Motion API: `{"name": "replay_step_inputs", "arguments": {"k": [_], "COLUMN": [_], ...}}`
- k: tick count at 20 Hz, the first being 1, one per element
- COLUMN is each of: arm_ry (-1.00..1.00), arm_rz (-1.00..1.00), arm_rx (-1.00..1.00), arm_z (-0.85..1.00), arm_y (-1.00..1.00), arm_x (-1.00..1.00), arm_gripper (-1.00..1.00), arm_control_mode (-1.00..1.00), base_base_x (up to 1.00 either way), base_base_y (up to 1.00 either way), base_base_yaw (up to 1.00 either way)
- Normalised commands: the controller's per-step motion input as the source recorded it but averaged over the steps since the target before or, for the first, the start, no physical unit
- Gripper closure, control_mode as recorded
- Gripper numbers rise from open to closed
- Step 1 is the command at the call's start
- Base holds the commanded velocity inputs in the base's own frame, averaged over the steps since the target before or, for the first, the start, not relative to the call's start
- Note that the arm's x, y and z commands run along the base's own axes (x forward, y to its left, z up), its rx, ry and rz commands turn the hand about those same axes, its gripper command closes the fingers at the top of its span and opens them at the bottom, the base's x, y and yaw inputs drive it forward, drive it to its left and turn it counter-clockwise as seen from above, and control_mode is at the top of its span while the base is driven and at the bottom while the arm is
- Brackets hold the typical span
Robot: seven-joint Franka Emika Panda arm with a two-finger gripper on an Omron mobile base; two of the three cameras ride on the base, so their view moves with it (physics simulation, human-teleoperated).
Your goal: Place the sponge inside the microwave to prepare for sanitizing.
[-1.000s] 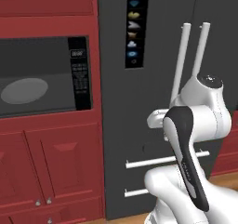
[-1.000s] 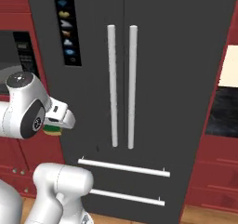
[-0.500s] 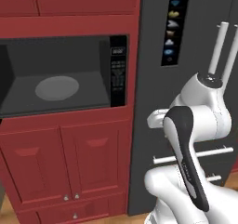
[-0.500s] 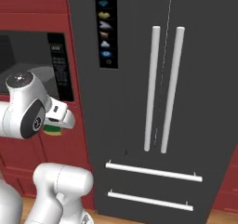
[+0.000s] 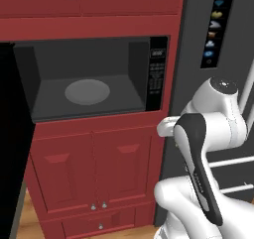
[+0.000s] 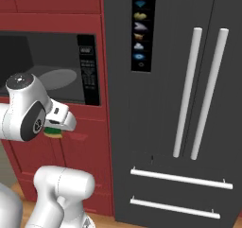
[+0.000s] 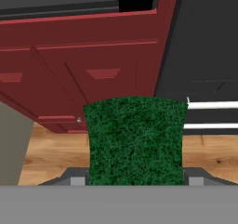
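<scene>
Red cabinetry framed the microwave (image 5: 94, 84) in the left base view; its door was swung open at the left and the grey cavity with its round turntable (image 5: 88, 91) was seen bare — nothing had yet been placed inside.

From the right base view, the sponge (image 6: 53, 132) was glimpsed as a yellow-and-green sliver at the gripper (image 6: 57, 129), below the microwave's button panel (image 6: 88, 71) and level with the lower cabinet doors.

In the hand view, the sponge's green face was seen clamped between the gripper's fingers — the grasp was judged done, while raising, reaching in and release were judged outstanding.
</scene>
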Motion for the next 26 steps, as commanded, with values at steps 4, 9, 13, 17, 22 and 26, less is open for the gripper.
{"name": "replay_step_inputs", "arguments": {"k": [4,9,13,17,22,26], "arm_ry": [0.00,0.00,0.00,0.00,0.00,0.00], "arm_rz": [0.00,0.00,0.00,0.00,0.00,0.00], "arm_rx": [0.00,0.00,0.00,0.00,0.00,0.00], "arm_z": [0.00,0.00,0.00,0.00,0.00,0.00], "arm_y": [0.00,0.00,0.00,0.00,0.00,0.00], "arm_x": [0.00,0.00,0.00,0.00,0.00,0.00], "arm_gripper": [1.00,1.00,1.00,1.00,1.00,1.00], "arm_control_mode": [1.00,1.00,1.00,1.00,1.00,1.00], "base_base_x": [0.00,0.03,0.25,0.29,0.26,0.22], "base_base_y": [0.18,0.00,0.29,0.37,0.27,0.10], "base_base_yaw": [0.00,0.00,0.00,0.01,0.08,0.10]}}
